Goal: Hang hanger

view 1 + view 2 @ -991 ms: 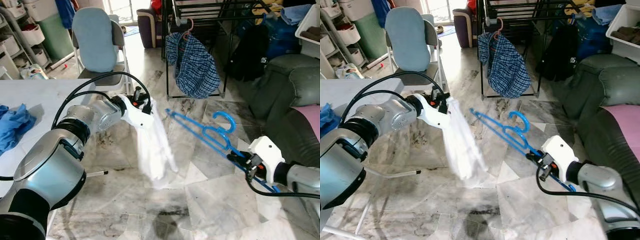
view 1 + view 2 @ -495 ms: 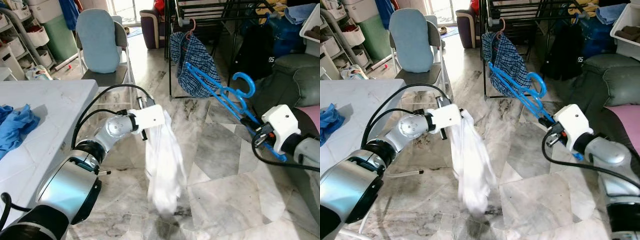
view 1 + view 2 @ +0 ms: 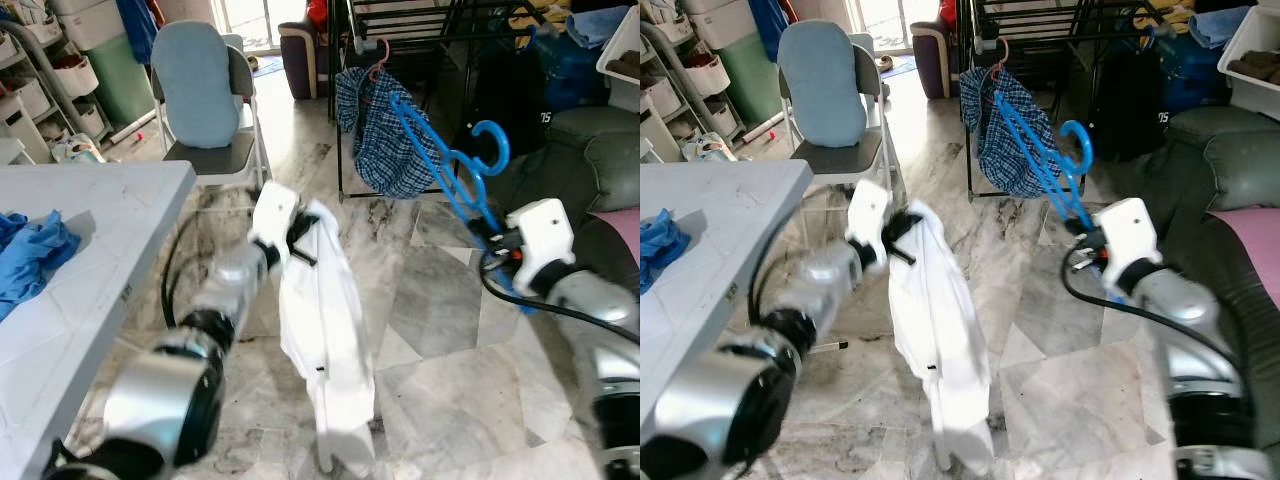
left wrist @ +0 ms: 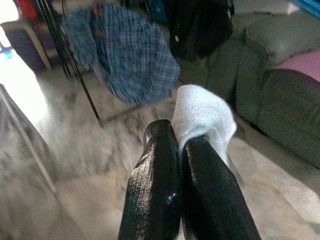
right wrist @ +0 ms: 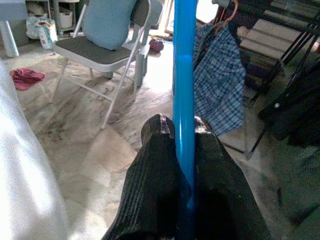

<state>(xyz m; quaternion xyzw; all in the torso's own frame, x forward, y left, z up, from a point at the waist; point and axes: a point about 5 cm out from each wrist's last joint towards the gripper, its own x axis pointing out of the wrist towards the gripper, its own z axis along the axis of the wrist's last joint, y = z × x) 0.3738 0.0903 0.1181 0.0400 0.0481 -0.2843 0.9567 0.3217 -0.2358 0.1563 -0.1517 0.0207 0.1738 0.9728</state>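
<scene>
The blue plastic hanger [image 3: 440, 165] is held in the right gripper [image 5: 184, 131], whose two fingers [image 5: 157, 175] are closed on a straight bar of the hanger. From the fingers the hanger rises up and toward the robot's left, with its hook [image 3: 487, 140] above the gripper body. Beyond the hanger's upper end hangs a blue checked shirt [image 3: 385, 135] on a pink hanger [image 3: 376, 55] from a black clothes rack [image 3: 400, 30].

The left gripper [image 4: 180, 142] has its fingers [image 4: 155, 175] pressed together on a fold of a white garment [image 3: 325, 330]. The garment hangs straight down from the fingers, its lower end near the marble floor [image 3: 450, 380]. The left arm is blurred in the eye views.

Beyond the left gripper stands a folding chair with a light blue cushion [image 3: 198, 85]. On the robot's left a white surface [image 3: 90, 240] carries a crumpled blue cloth [image 3: 30, 255]. On the robot's right is a dark green sofa [image 3: 590, 150] with a pink cover [image 3: 625, 225].
</scene>
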